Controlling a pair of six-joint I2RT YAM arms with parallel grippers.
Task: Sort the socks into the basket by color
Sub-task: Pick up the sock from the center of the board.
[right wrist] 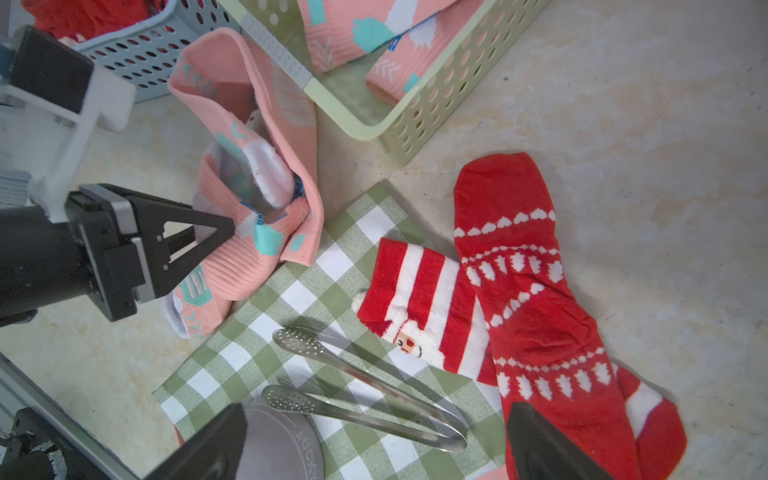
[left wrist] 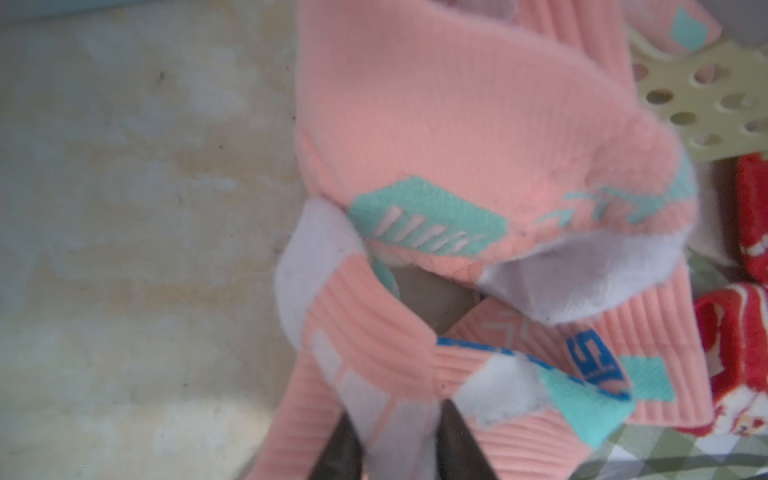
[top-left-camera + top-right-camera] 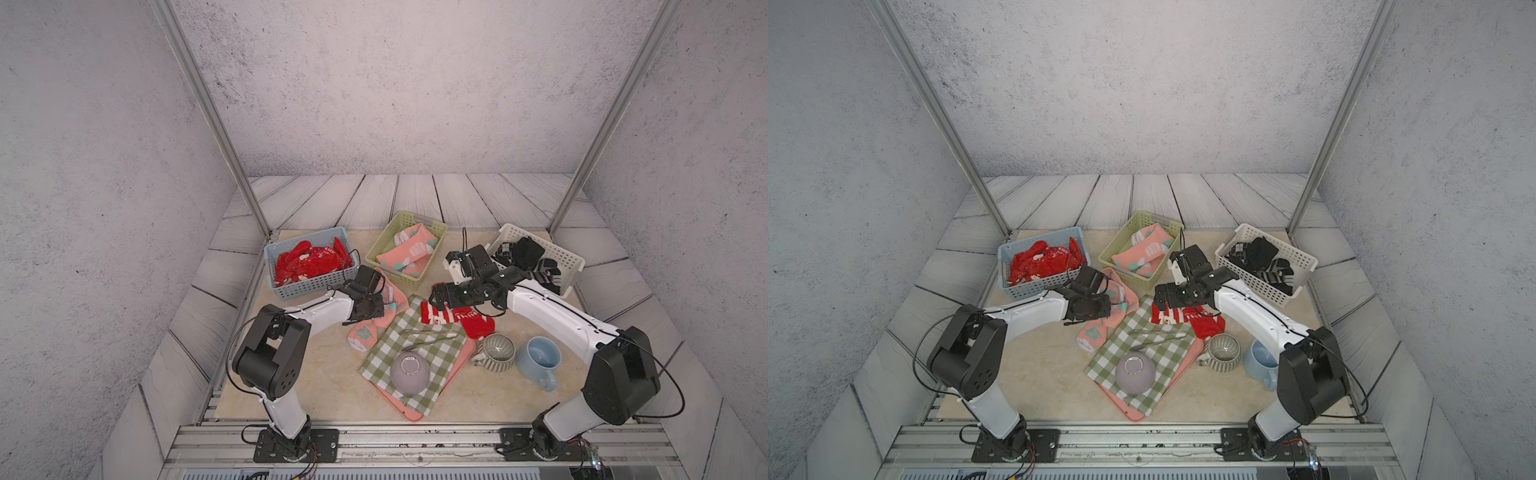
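a pink sock with teal and white marks lies crumpled on the table just in front of the green basket, close against its near left corner. the left gripper comes in low from the side, its jaws pinching a fold near the sock's lower end. a bunched fold is probably the easiest thing to catch on cloth this soft. most of the sock rests on the table, not yet lifted. the green basket already holds folded pink socks, so the trip looks short: up, over the near wall, and let go. a trailing end could snag on that rim unless the sock is raised well clear. left of the green basket a blue basket holds red socks, and to its right a white basket holds black and grey ones. two red socks lie in front of the green basket's right end. the striped santa sock is partly on a checked cloth, and the tree-patterned sock overlaps it. the right gripper hangs above them with jaws spread wide, holding nothing, seemingly waiting. those red socks belong left of the green basket, past the left arm, so the arms could crowd each other. the cloth's corner touches the pink sock, with tongs and an upturned bowl on the cloth. bare table in front of the blue basket gives room.
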